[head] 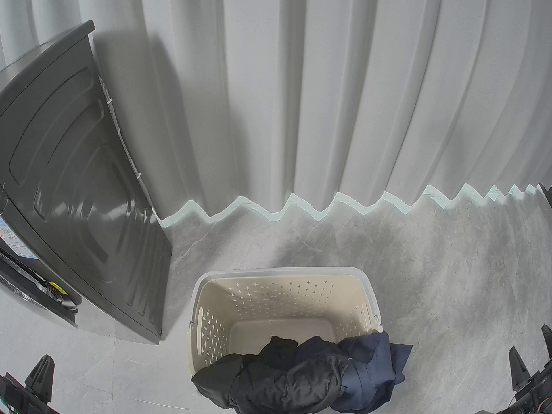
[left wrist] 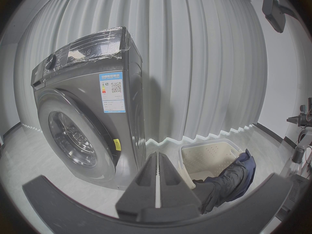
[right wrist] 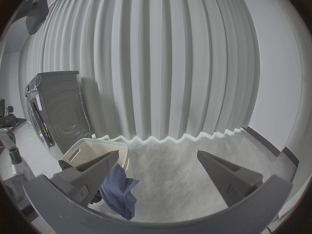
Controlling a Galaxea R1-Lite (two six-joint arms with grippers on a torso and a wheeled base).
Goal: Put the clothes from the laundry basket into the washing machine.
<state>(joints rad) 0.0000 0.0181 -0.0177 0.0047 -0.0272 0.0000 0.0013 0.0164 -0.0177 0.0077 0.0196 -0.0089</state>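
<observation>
A cream laundry basket [head: 286, 272] stands on the floor right in front of me. Dark clothes [head: 299, 378], a black jacket and a navy garment, hang over its near rim; the rest of the basket looks bare. The grey washing machine [head: 69, 191] stands to the left of the basket, and its round door [left wrist: 73, 137] is ajar. My left gripper [left wrist: 157, 176] is low on the left, shut with nothing in it, pointing between machine and basket [left wrist: 208, 146]. My right gripper [right wrist: 157, 155] is low on the right, open and empty, beside the basket [right wrist: 94, 143] and the hanging navy cloth [right wrist: 118, 189].
A white pleated curtain [head: 322, 87] runs along the back behind machine and basket. Grey marble floor [head: 460, 260] lies open to the right of the basket. My right arm is off to the far right.
</observation>
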